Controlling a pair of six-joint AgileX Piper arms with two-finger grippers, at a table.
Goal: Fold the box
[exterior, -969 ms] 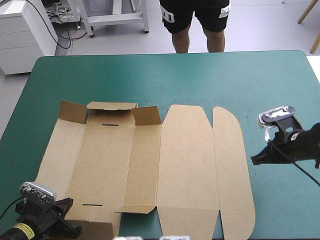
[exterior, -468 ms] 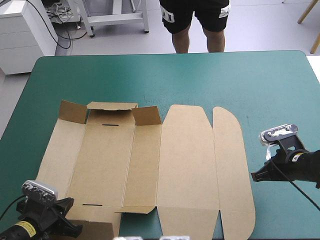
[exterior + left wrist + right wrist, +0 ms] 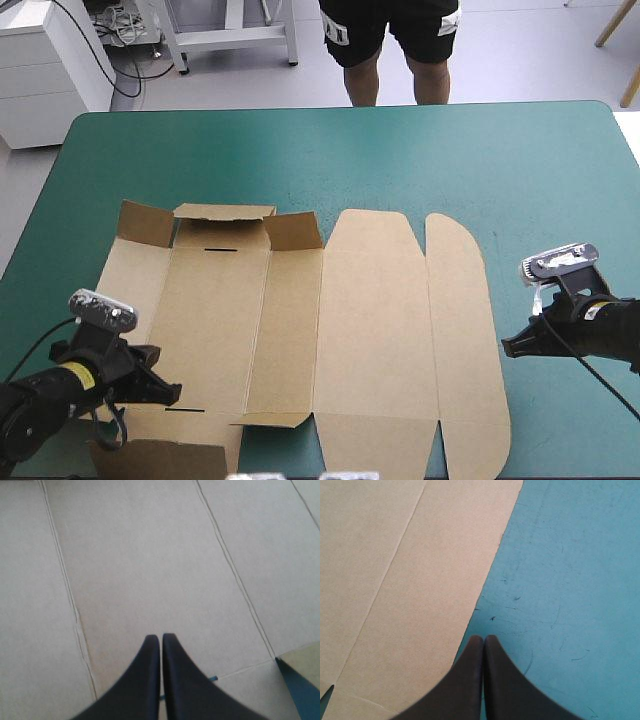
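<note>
High view, entry: the box (image 3: 300,330) lies as a flat cut sheet on the teal-green cover (image 3: 420,160), filling the centre and lower left of the frame. Three short flaps (image 3: 225,215) along its far edge and others along its close edge stand tilted up; the rest lies flat, with two round-topped panels (image 3: 455,330) on the right side of the sheet. Two thin slots (image 3: 222,248) show in the left-centre panel, one near the far edge and one near the close edge.

Left gripper (image 3: 172,388): comes in at lower left of the frame, over the sheet's left panels, black fingers pressed together into one point, nothing between them. Left wrist view confirms this (tips side by side above creased brown board; contact with the board cannot be judged).

Right gripper (image 3: 507,349): at the right of the frame, over bare cover just beside the curved outer edge of the rightmost panel, apart from the board. Fingers likewise pressed together and holding nothing; the right wrist view shows their tip just beside the board's edge.
</note>
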